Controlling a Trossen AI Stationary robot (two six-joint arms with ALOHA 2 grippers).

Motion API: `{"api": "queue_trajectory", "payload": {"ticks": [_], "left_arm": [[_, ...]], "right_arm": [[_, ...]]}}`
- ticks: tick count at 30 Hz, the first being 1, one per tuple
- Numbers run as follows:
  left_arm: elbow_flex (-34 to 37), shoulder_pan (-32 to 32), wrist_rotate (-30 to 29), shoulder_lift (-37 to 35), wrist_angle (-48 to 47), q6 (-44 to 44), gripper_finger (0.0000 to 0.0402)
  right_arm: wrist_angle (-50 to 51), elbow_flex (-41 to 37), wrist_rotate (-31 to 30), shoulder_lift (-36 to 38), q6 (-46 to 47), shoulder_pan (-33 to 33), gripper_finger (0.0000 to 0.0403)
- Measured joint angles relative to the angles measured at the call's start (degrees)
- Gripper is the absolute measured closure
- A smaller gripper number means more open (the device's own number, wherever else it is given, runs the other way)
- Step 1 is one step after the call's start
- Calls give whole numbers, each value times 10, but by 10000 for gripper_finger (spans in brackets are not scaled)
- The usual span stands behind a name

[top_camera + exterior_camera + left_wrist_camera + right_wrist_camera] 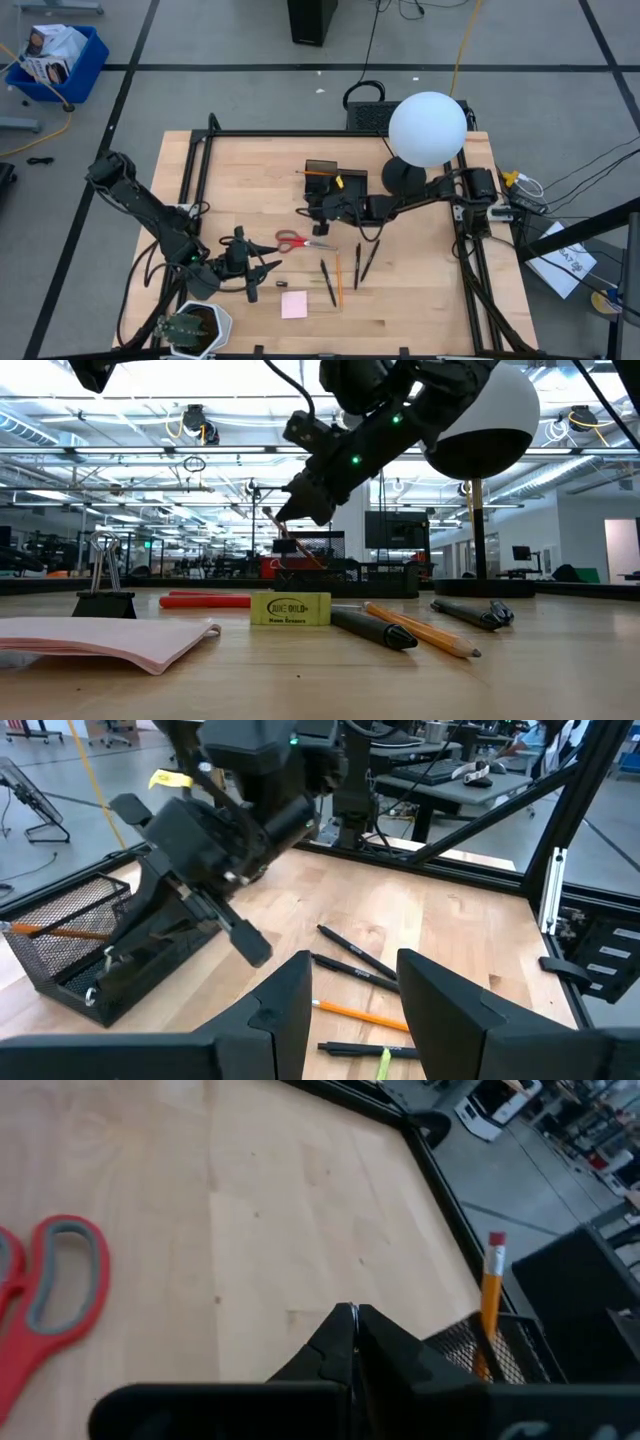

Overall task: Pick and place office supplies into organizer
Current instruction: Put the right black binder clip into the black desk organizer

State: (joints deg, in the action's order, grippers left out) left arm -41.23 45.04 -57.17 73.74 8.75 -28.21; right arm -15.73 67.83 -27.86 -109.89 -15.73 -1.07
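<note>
Near, cut off: pink sticky-note pad (105, 640) and scissors (45, 1295) only partly in frame; binder clip (104, 592) behind the pad.
Left end effector (262, 272): high over the table (420, 290) near the pad, fingers apart, nothing between them.
Loose supplies: pens and an orange pencil (339, 280) lie mid-table, scissors just beyond.
Right end effector (318, 211): fingers together, empty, beside the organizer.
Organizer (322, 178): mesh tray, one pencil (489, 1295) standing inside.
Far: lamp (427, 129), globe hiding part of the table's edge.
</note>
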Motion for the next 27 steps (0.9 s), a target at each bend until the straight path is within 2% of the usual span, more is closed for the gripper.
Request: {"api": "queue_trajectory", "payload": {"ticks": [19, 24, 27], "left_arm": [[0, 0, 0, 0, 0, -1, 247], [0, 0, 0, 0, 0, 2, 247], [0, 0, 0, 0, 0, 3, 247]], "right_arm": [[79, 0, 12, 0, 114, 63, 399], [94, 0, 55, 0, 133, 68, 399], [94, 0, 56, 0, 133, 67, 399]]}}
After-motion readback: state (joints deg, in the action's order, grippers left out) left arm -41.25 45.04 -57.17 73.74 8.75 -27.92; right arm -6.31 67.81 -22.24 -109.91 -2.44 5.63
